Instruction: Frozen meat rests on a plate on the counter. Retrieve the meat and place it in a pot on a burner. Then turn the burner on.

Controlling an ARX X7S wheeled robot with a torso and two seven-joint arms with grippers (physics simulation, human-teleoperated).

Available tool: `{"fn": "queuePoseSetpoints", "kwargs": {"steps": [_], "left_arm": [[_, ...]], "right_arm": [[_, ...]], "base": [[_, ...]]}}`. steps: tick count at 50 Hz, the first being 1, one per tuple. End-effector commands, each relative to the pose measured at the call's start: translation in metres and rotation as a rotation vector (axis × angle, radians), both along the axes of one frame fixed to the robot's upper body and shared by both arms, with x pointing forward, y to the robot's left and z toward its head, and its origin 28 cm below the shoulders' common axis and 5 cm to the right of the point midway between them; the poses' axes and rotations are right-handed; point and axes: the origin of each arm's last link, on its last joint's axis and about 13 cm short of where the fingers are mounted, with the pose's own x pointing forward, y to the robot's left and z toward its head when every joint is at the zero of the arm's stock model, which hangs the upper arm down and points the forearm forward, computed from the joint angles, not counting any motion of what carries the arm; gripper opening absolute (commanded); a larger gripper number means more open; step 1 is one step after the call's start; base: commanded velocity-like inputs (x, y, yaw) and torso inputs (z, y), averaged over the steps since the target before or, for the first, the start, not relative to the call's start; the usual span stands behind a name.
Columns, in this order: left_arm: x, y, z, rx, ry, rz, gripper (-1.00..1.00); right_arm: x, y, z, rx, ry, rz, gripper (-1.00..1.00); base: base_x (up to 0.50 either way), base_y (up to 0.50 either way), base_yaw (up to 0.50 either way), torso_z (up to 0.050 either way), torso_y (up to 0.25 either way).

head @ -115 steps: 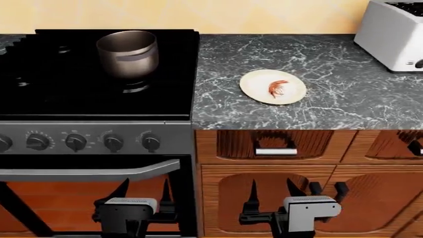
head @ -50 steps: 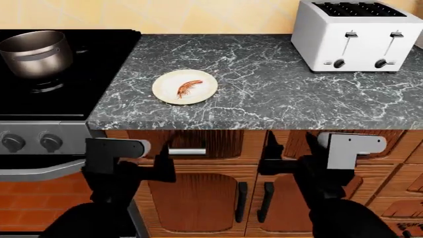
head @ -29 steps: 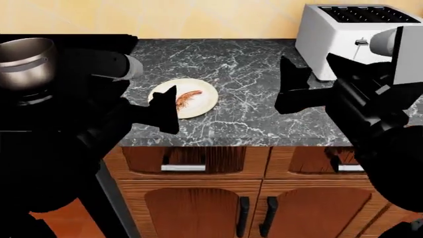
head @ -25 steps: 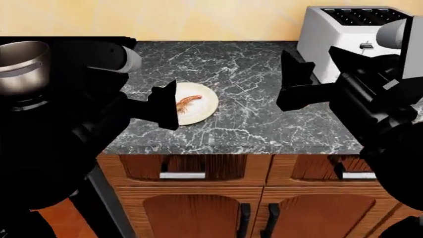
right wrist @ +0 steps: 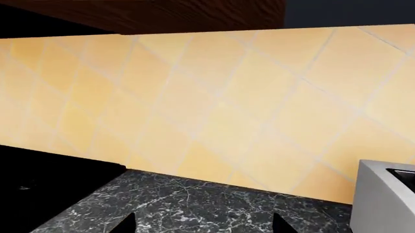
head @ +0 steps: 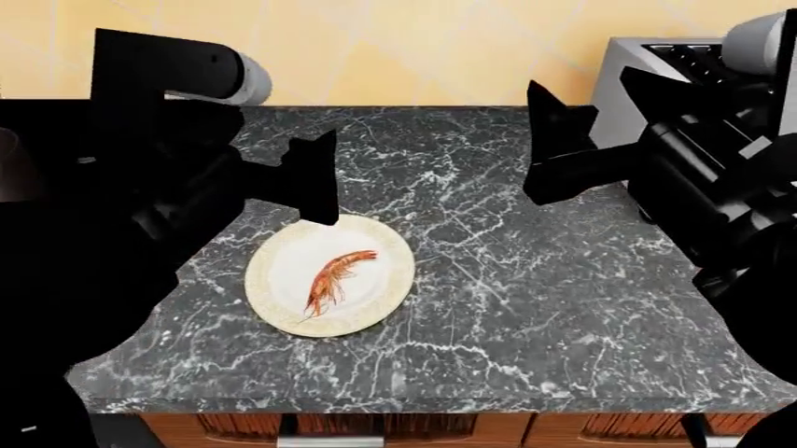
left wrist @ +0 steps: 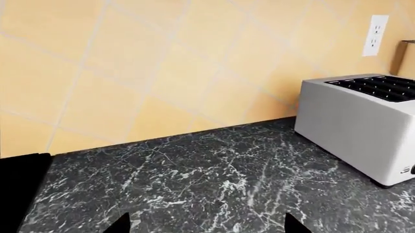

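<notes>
The frozen meat (head: 334,281), a small reddish-orange shrimp-like piece, lies on the cream plate (head: 276,280) near the counter's (head: 524,308) front left. My left gripper (head: 314,175) hovers above the plate's far edge, open and empty. In the left wrist view its fingertips (left wrist: 120,224) stand wide apart over bare counter (left wrist: 214,184). Further right, my right gripper (head: 580,103) hangs over the counter's back, also open. In its own view the right gripper (right wrist: 204,225) holds nothing. The pot just shows at the head view's left edge, and the burner is out of sight.
A white toaster (head: 648,70) stands at the counter's back right, also in the left wrist view as the toaster (left wrist: 363,121). A yellow tiled wall (head: 412,47) backs the counter. The black stovetop's edge (right wrist: 45,184) borders the counter on the left.
Both arms rose from below the counter to above it. The view has closed in and tilted down, so the plate looks larger and nearer. Both grippers stayed open.
</notes>
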Motion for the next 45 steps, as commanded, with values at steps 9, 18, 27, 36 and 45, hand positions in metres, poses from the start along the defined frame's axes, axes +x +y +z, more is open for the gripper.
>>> {"fn": "queuePoseSetpoints", "kwargs": {"steps": [9,18,27,36,45], "left_arm": [[0.017,-0.005,0.009,0.007,0.096,0.024,1.00],[0.043,-0.005,0.004,0.026,0.392,0.042,1.00],[0.060,-0.008,-0.009,0.055,0.525,0.037,1.00],[0.069,-0.008,-0.018,0.073,0.573,0.033,1.00],[0.074,-0.011,-0.027,0.091,0.591,0.034,1.00]], "right_arm": [[0.006,-0.002,-0.007,-0.010,0.034,0.031,1.00],[0.015,-0.004,-0.013,0.011,0.051,0.047,1.00],[0.025,-0.006,-0.018,0.029,0.068,0.054,1.00],[0.026,-0.006,-0.015,0.025,0.065,0.050,1.00],[0.025,-0.008,-0.015,0.026,0.060,0.040,1.00]], "base": [[0.00,0.00,0.00,0.000,0.000],[0.00,0.00,0.00,0.000,0.000],[0.00,0.00,0.00,0.000,0.000],[0.00,0.00,0.00,0.000,0.000],[0.00,0.00,0.00,0.000,0.000]]}}
